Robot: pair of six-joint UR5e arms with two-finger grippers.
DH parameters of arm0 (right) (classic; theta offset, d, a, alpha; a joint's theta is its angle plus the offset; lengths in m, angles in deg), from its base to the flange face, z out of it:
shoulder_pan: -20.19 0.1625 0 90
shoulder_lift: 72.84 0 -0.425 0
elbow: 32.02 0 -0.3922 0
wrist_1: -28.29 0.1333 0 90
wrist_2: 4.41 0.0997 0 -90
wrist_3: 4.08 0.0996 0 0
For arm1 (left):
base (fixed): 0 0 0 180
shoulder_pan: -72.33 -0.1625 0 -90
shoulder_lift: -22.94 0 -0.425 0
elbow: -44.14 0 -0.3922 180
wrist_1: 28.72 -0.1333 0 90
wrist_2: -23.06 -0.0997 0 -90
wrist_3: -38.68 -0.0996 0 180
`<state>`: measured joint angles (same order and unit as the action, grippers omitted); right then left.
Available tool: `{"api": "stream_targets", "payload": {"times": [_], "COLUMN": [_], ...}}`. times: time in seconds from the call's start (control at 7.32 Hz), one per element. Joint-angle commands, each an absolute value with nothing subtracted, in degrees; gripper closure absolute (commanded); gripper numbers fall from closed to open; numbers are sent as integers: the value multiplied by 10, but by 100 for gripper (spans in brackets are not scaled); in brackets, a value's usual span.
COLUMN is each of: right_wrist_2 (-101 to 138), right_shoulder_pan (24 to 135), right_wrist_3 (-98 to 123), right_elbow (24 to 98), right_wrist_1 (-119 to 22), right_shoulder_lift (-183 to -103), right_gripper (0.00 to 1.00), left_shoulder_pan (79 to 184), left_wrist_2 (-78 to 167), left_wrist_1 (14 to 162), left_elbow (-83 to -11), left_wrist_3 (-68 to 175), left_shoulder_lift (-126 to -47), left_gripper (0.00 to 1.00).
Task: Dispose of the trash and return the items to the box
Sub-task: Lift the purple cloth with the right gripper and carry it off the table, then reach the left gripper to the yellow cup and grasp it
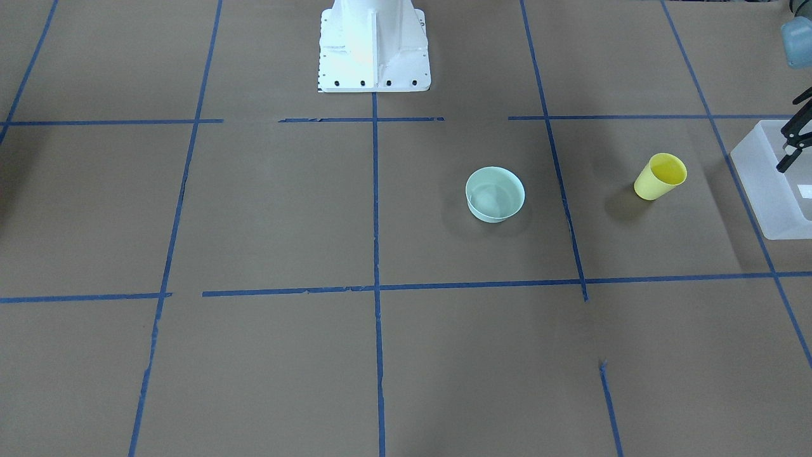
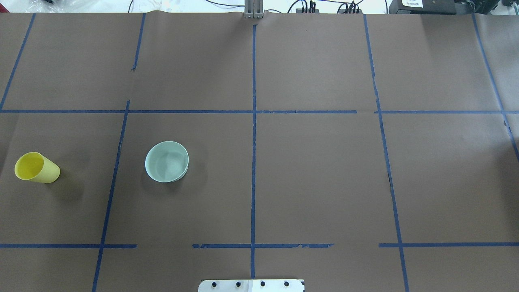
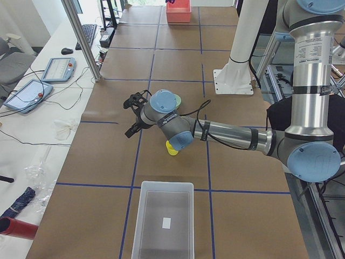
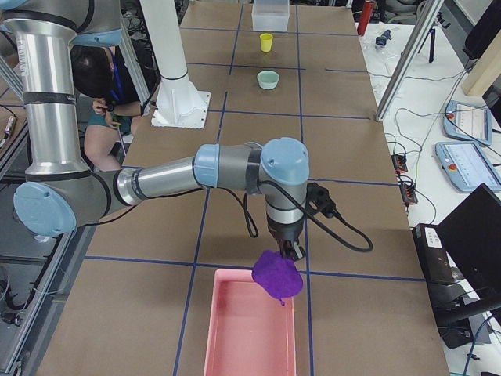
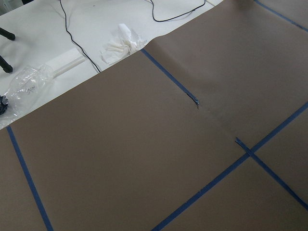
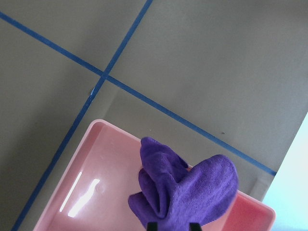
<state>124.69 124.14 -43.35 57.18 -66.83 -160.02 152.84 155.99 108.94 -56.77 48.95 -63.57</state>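
Note:
The yellow cup [image 1: 660, 176] stands upright on the brown table, also in the overhead view [image 2: 36, 167]. The mint-green bowl [image 1: 495, 193] sits upright beside it, also in the overhead view [image 2: 166, 161]. The frosted box [image 3: 164, 218] stands at the table's left end and looks empty. My left gripper [image 1: 793, 136] is open and empty, in the air above the table near the box and cup. My right gripper [image 6: 173, 225] is shut on a purple cloth [image 6: 185, 190] and holds it above a pink tray [image 6: 96, 183] at the table's right end.
The white robot base [image 1: 374, 47] stands at the table's robot-side edge. Blue tape lines cross the brown paper. Past the far edge lie a crumpled white tissue [image 5: 120, 43], a clear plastic bag [image 5: 29, 84] and cables. A metal post [image 3: 81, 38] stands at that edge.

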Motion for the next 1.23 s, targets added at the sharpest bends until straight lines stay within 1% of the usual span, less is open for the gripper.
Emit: {"api": "stream_targets", "payload": {"times": [0.0,0.14,0.27,0.41,0.55,0.68,0.82,0.96,1.09], "right_wrist_2": [1283,1279,1250,1242,1243,1243,1242,1241,1240], "right_shoulder_pan": [1113,1050,987,955,950,949,949,949,949], "right_wrist_3": [-52,64,173,218,218,214,213,213,214], "right_elbow": [635,686,736,758,769,770,770,770,770], "right_wrist_1": [-488,-482,-482,-481,-479,-479,-478,-464,-423], "right_shoulder_lift": [-1663,-1662,-1663,-1663,-1672,-1675,-1676,-1684,-1707], "right_gripper": [2,3,3,2,1,0,0,0,0], "left_shoulder_pan": [1529,1529,1529,1528,1514,1437,1333,1272,1255], "left_wrist_2": [1555,1554,1554,1553,1549,1479,1378,1328,1311], "left_wrist_1": [1095,1095,1095,1117,1166,1214,1222,1221,1221], "left_elbow": [-569,-576,-601,-621,-620,-620,-618,-615,-599], "left_wrist_3": [507,522,574,618,669,775,868,917,926], "left_shoulder_lift": [-609,-592,-559,-510,-475,-468,-468,-468,-468], "left_gripper": [0,0,0,3,11,18,24,36,41]}}
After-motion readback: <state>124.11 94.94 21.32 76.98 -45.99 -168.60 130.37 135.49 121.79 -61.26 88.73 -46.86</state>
